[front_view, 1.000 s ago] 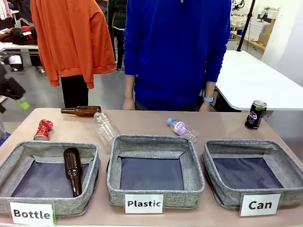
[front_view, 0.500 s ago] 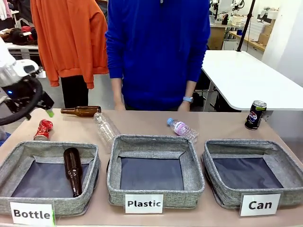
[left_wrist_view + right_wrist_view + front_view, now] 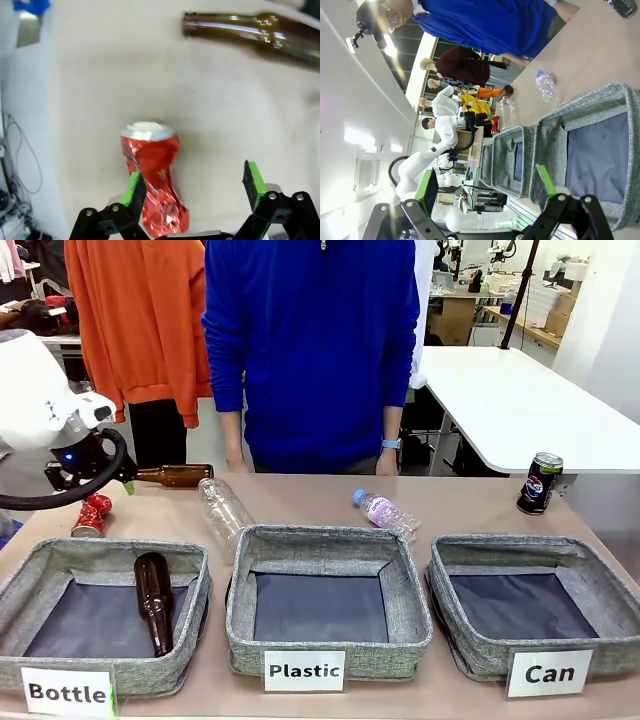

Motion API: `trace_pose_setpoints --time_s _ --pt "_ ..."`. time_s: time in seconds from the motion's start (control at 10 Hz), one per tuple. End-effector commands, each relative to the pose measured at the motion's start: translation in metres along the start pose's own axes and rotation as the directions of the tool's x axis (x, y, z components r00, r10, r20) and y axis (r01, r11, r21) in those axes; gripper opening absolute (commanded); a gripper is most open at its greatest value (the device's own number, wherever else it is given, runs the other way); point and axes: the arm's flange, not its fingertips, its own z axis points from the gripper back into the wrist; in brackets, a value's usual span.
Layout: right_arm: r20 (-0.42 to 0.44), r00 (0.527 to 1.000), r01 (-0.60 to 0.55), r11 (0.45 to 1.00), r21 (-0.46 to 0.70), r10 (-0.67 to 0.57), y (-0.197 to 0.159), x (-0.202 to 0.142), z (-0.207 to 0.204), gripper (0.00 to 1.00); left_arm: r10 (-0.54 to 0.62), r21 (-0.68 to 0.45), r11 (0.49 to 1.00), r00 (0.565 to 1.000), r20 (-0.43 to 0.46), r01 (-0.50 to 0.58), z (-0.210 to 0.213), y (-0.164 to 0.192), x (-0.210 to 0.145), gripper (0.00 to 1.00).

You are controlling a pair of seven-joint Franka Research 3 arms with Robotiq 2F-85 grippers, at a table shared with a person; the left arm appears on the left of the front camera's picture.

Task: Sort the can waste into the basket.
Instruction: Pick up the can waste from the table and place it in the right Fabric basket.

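A crushed red-and-silver can point(image 3: 90, 515) lies on the table at the far left, behind the "Bottle" bin. My left gripper point(image 3: 108, 483) hovers just above it, open. In the left wrist view the crushed can point(image 3: 152, 175) lies against the left finger, partly inside the gap of the left gripper point(image 3: 192, 182). A dark can point(image 3: 539, 482) with a round logo stands upright at the far right. The grey basket point(image 3: 590, 585) labelled "Can" sits front right with nothing in it. My right gripper point(image 3: 486, 184) is open, off beside that basket point(image 3: 555, 130).
The "Plastic" bin point(image 3: 410, 590) is in the middle. The "Bottle" bin point(image 3: 40, 570) at the left holds a brown bottle point(image 3: 153, 600). Another brown bottle point(image 3: 175, 475), a clear bottle point(image 3: 222, 505) and a small water bottle point(image 3: 385, 512) lie behind. A person in blue point(image 3: 310, 350) stands at the far edge.
My left arm has swung in from the left edge and come over the crushed can. The person in blue has stepped to the left.
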Motion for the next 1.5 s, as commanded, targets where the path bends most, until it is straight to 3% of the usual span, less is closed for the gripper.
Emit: trace_pose_setpoints --time_s 0.0,0.3,0.6,1.0,1.1,1.2,1.3,1.4 --pt "0.016 1.000 -0.027 0.999 0.024 0.027 0.001 0.003 -0.001 1.00 0.113 0.053 0.992 0.993 0.018 -0.114 -0.002 0.007 0.007 1.00" --pt "0.016 1.000 -0.027 0.999 0.024 0.027 0.001 0.003 -0.001 1.00 0.163 0.042 0.986 0.986 -0.036 -0.161 -0.013 0.021 0.013 1.00" --pt "0.016 1.000 -0.027 0.999 0.024 0.027 0.001 0.003 -0.001 1.00 0.175 0.083 0.983 0.977 -0.119 -0.166 -0.038 0.017 0.017 1.00" --pt "0.016 1.000 -0.027 0.999 0.024 0.027 0.001 0.003 -0.001 1.00 0.194 0.079 0.980 0.965 -0.178 -0.182 -0.041 0.016 0.020 1.00" --pt "0.016 1.000 -0.027 0.999 0.024 0.027 0.001 0.003 -0.001 1.00 0.191 0.099 0.979 0.967 -0.168 -0.176 -0.041 0.016 0.020 0.41" --pt "0.016 1.000 -0.027 0.999 0.024 0.027 0.001 0.003 -0.001 1.00 0.185 0.099 0.981 0.967 -0.176 -0.169 -0.041 0.015 0.020 0.42" --pt "0.016 1.000 -0.027 0.999 0.024 0.027 0.001 0.003 -0.001 1.00 0.178 0.100 0.982 0.967 -0.182 -0.162 -0.040 0.015 0.020 0.00" --pt "0.016 1.000 -0.027 0.999 0.024 0.027 0.001 0.003 -0.001 1.00 0.175 0.106 0.982 0.965 -0.193 -0.156 -0.038 0.016 0.021 0.00"
